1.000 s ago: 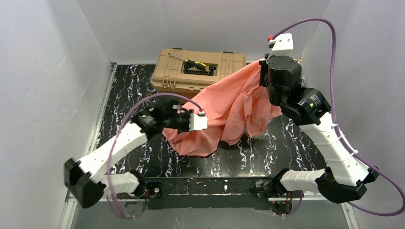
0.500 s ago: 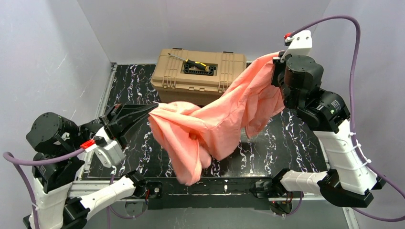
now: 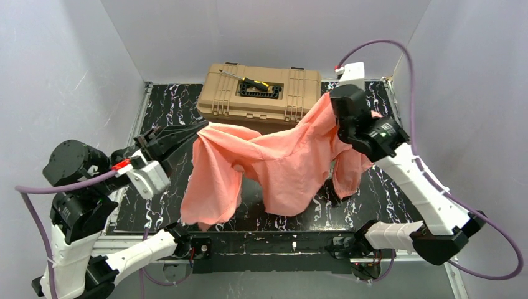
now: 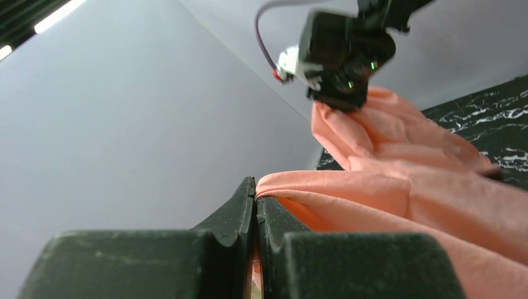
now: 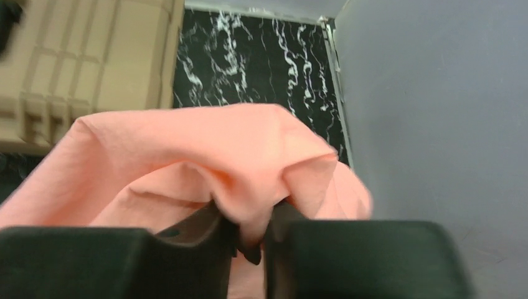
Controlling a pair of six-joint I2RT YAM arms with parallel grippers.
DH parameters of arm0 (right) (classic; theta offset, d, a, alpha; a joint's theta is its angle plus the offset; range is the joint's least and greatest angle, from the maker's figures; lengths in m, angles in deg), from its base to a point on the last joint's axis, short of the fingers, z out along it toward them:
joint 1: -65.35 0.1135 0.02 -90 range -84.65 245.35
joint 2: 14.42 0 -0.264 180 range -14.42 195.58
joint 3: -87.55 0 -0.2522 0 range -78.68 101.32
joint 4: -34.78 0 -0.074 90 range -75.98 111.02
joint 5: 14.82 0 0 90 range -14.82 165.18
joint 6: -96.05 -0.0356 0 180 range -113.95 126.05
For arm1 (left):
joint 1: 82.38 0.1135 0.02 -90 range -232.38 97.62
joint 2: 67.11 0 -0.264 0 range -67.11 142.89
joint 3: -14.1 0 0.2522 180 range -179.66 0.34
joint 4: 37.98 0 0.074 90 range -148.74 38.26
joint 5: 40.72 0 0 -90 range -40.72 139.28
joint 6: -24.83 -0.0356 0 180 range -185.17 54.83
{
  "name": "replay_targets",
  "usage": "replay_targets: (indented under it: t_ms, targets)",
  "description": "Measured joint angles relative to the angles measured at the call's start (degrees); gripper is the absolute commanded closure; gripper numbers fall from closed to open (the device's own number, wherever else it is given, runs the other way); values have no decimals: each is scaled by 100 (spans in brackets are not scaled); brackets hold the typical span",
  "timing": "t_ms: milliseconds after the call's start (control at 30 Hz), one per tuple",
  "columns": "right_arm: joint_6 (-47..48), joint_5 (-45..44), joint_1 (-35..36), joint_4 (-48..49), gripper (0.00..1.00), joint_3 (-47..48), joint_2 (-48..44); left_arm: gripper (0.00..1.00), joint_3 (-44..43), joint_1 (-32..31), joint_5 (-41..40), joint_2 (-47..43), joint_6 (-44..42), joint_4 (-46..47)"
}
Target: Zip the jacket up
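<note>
The left gripper [image 4: 256, 190] and right gripper [image 5: 252, 218] each pinch an edge of the salmon-pink thin-fabric jacket [image 3: 280, 163], slung in the air between them over the black marbled table [image 3: 165, 109]; nothing shows its front joined, so zipping seems not yet begun.

No text readable; none on the jacket [image 3: 280, 162] or toolbox [image 3: 215, 93]

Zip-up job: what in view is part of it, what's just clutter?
In the job: jacket, pinched by left gripper and right gripper.
Lying about: tan toolbox at the back; black-and-yellow tool on its lid.
</note>
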Motion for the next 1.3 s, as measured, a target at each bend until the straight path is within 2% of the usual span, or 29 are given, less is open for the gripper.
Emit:
replay_targets:
  t_ms: [100, 167, 333, 533, 767, 1000, 1167, 1300]
  targets:
    - [-173, 227, -55, 57, 17, -492, 129, 100, -238, 0, 52, 50, 192, 63]
    - [-229, 452, -63, 48, 3, -693, 216, 100, -389, 0, 120, 96, 341, 125]
    - [-319, 1060, -61, 155, 2, -745, 146, 100, -470, 0, 238, 142, 553, 214]
    - [-542, 1864, -61, 205, 2, -879, -645, 100, -439, 0, 157, 258, 538, 435]
    - [-1204, 2841, -57, 201, 2, -2793, -1934, 100, -55, 0, -404, 262, 2, 1386]
    - [-1576, 3501, 140, 291, 2, -4131, -2083, 100, -17, 0, -787, 398, -448, 1797]
    - [-1937, 3434, 986, 608, 2, -4457, -1674, 100, 76, 0, -1141, 409, -748, 2157]
    - [-2087, 3101, 2247, 1191, 2, -4457, -1005, 100, 92, 0, -1515, 503, -1010, 2433]
